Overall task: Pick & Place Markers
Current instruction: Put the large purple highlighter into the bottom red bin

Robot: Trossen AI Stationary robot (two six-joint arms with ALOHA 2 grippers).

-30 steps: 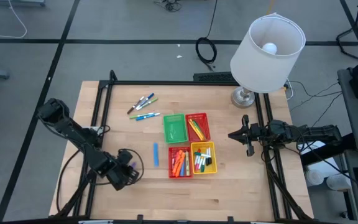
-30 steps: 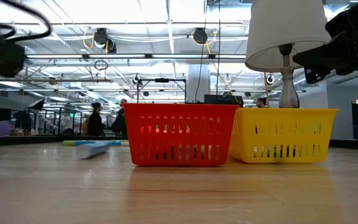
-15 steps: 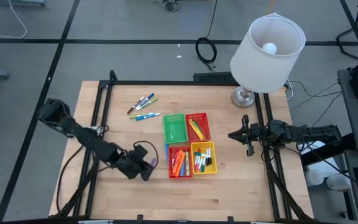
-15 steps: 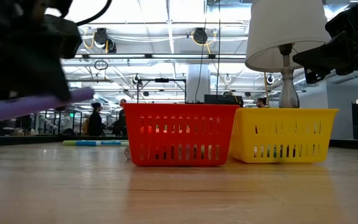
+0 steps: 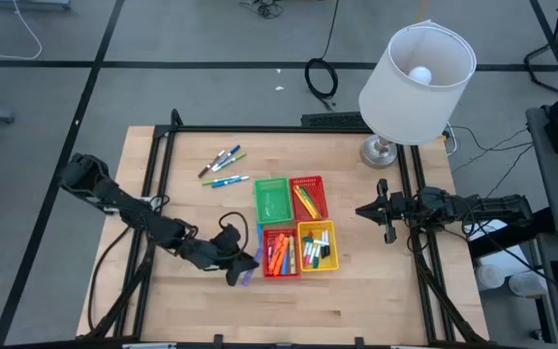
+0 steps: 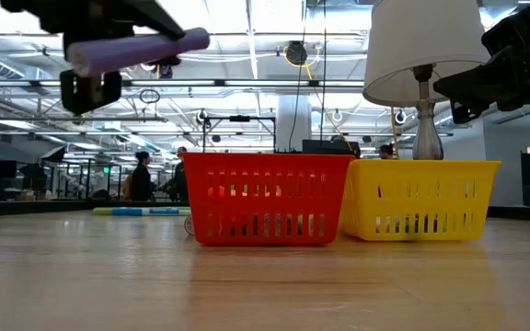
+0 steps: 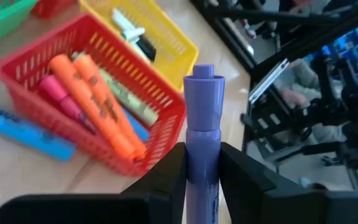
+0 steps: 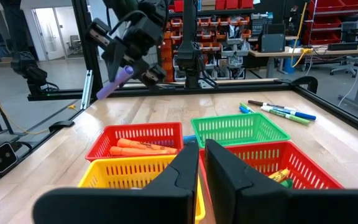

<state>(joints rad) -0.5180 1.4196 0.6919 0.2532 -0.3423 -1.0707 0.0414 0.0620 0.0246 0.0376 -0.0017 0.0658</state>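
Note:
My left gripper (image 5: 237, 267) hangs above the table just left of the near red basket (image 5: 280, 252), shut on a purple marker (image 7: 202, 124). The low view shows that marker (image 6: 136, 51) high up and almost level. The near red basket holds orange, pink and other markers (image 7: 95, 102). A blue marker (image 7: 27, 130) lies flat on the table beside it. Several loose markers (image 5: 223, 165) lie at the far left of the table. My right gripper (image 5: 387, 221) waits shut at the table's right edge, touching nothing. My left gripper pinches the purple marker's barrel (image 7: 201, 163) between its two fingers (image 7: 174, 171), one on each side. The marker runs across the fingers, and its capped end (image 7: 204, 81) sticks out past the fingertips. It is lifted clear of the table, a little off level.
A green basket (image 5: 271, 199), a far red basket (image 5: 308, 197) and a yellow basket (image 5: 318, 245) form a square block with the near red one. A lamp (image 5: 417, 73) stands at the far right corner. Black rails (image 5: 158, 184) run along the table's sides.
My left gripper has carried the purple marker toward the table's right, to the near red basket, and has risen. It has tipped up from pointing steeply down to a slant, and the marker has turned with it and stayed in the hold.

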